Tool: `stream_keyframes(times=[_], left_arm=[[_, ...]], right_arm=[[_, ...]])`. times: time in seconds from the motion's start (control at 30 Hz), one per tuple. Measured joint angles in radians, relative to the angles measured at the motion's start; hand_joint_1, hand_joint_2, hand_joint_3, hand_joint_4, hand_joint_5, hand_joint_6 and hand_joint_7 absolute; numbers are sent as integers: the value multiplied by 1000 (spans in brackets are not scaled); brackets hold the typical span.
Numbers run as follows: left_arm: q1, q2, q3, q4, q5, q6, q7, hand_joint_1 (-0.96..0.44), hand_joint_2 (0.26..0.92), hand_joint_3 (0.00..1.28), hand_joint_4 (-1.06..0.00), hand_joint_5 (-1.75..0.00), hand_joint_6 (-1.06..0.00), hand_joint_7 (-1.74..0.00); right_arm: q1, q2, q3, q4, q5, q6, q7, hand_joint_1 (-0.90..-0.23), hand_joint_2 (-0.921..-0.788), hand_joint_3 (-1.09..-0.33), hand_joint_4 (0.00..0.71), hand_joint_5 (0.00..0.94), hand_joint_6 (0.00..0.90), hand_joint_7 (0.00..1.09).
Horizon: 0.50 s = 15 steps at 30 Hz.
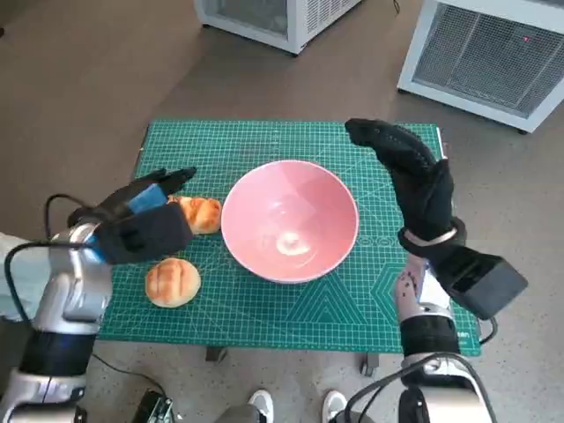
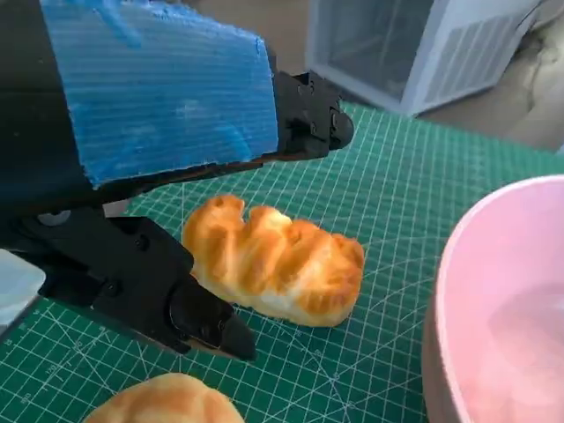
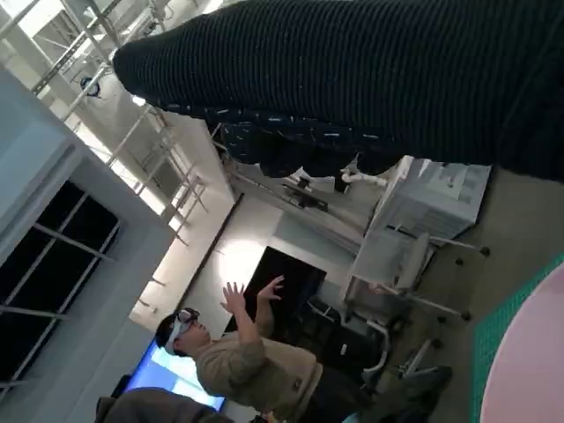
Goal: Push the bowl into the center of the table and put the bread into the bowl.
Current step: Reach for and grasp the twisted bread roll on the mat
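Near the counter's middle sits the pink bowl [image 1: 289, 231], seemingly rigid and easy to slide. Just left of it, ridged bread roll [image 2: 275, 260]: soft, light, best pinched across its width. Left hand [image 1: 141, 220] spread around it, holding nothing; right hand [image 1: 414, 181] flat, empty.

green cutting mat [image 1: 352, 308] with a grid covers the small table top, brown floor [image 1: 88, 79] all around it. two white cabinet units with vented fronts sit beyond the far edge, one [image 1: 273, 18] near the middle, one [image 1: 485, 53] off to the right. a person [image 3: 256, 366] with raised hands stands near a blue screen [image 3: 181, 374]. white shoe tips [image 1: 295, 404] show at the near edge.
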Motion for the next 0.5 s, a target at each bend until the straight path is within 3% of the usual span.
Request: stream_keyframes(times=[0.33, 0.47, 0.5], left_arm=[[-122, -31, -141, 307, 44, -18, 45, 18, 737, 13, -106, -10, -246, -4], [-167, -50, -190, 424, 70, -42, 92, 27, 744, 14, -204, -24, -313, -17], [-178, -52, -201, 447, 76, -47, 106, 32, 753, 16, -271, -27, -380, -25]], right_arm=[[5, 3, 2, -1, 2, 8, 0, -801, -921, -839, 195, 0, -1, 603], [10, 3, 3, -6, 3, 9, 0, -800, -921, -840, 194, 0, -1, 603], [12, 4, 3, -7, 3, 9, 0, -800, -921, -840, 194, 0, -1, 603]])
